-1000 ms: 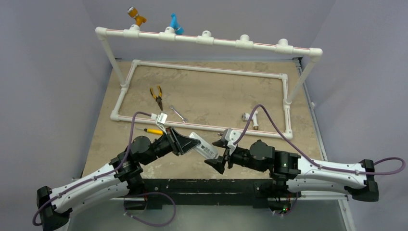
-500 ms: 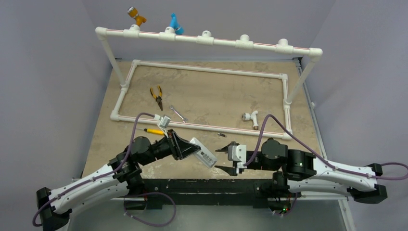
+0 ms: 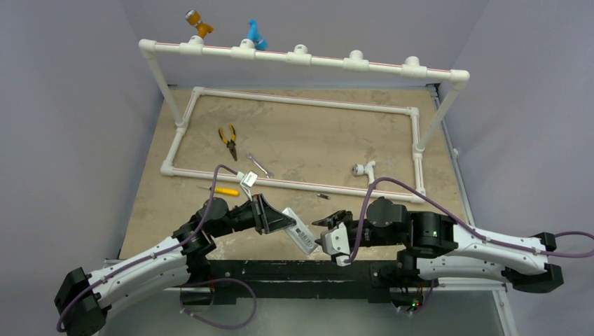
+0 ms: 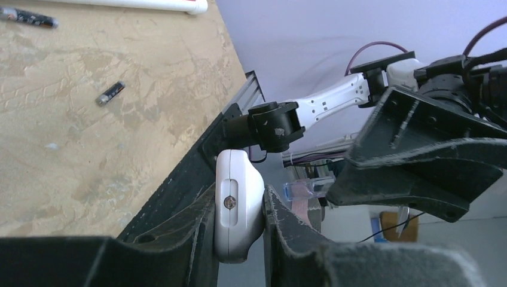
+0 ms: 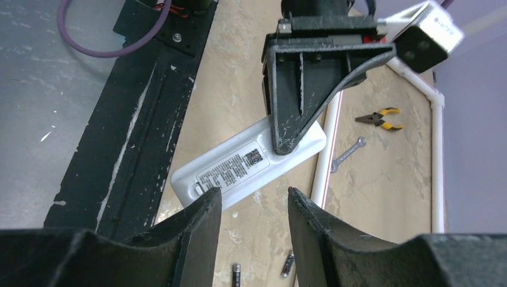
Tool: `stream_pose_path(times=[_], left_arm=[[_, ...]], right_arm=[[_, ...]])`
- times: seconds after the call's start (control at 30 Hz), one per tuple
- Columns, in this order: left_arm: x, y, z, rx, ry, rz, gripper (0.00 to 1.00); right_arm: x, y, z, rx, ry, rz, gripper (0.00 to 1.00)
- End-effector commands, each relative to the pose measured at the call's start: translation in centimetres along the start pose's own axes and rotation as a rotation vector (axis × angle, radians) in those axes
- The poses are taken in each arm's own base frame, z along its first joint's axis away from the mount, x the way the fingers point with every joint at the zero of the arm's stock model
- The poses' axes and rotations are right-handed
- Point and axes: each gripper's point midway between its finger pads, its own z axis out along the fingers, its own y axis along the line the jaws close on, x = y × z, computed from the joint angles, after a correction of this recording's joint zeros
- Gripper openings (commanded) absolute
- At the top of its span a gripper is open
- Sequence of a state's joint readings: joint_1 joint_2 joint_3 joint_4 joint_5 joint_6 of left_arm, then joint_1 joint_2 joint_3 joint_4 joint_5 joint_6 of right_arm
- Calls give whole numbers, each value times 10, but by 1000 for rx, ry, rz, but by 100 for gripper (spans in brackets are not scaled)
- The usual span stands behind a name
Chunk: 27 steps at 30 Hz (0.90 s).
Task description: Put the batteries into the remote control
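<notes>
- Looking down from the top external view: find the remote control (image 3: 302, 234) lifted off the surface (image 3: 315, 140), label side up, clamped at its far end in the left hand (image 3: 287, 220). Note the right hand (image 3: 322, 234) just beside the free near end, half spread and holding nothing. Spot one of the batteries (image 3: 323, 197) lying apart on the surface, near the white pipe frame (image 3: 294, 184). Judge the loading as not yet begun.
- Turning to the left wrist view: see the remote control (image 4: 238, 179) end-on, squeezed between the two fingers (image 4: 191, 233) of the left hand (image 4: 238, 227). Better to hold this grip firm and level, giving the other hand a steady target. Avoid any twist, likely to let the smooth shell slip.
- Passing to the right wrist view: see the right hand (image 5: 254, 218) with a moderate gap, nothing inside, the remote control, tools and pipe frame showing behind. Notice the near end of the remote control (image 5: 233, 164) just past one fingertip (image 5: 203, 209), not between the pads. Probably best to centre the gap on that end before narrowing, then close gently on the long edges, away from the left hand. Afterwards, fetch the two batteries (image 5: 288, 264) waiting on the surface, apart from the remote control.
</notes>
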<state>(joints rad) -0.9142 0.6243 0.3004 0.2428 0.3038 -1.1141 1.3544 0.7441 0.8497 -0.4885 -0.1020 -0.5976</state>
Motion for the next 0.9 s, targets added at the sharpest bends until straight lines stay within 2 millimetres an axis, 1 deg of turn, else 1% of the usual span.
stream_pose_path(times=[0.0,0.17,0.37,0.47,0.63,0.87], left_arm=[[-8,-22,-3,156,-5,-107,0],[-7,-21,0,176,8,-136,0],[-8,-15,-1,160,-14,-144,0],[-8,-16,-2,156,-8,-142,0],[-7,-16,-2,156,-2,-142,0],[-6,-19,-1,173,7,-141,0]], right_arm=[[-16,0,-8,-23,-71,-71,42],[-18,11,-4,-90,-77,-79,40],[-7,23,7,-161,-33,-81,40],[-3,24,11,-160,-25,-90,38],[-2,22,17,-159,-19,-103,37],[5,21,21,-160,14,-116,36]])
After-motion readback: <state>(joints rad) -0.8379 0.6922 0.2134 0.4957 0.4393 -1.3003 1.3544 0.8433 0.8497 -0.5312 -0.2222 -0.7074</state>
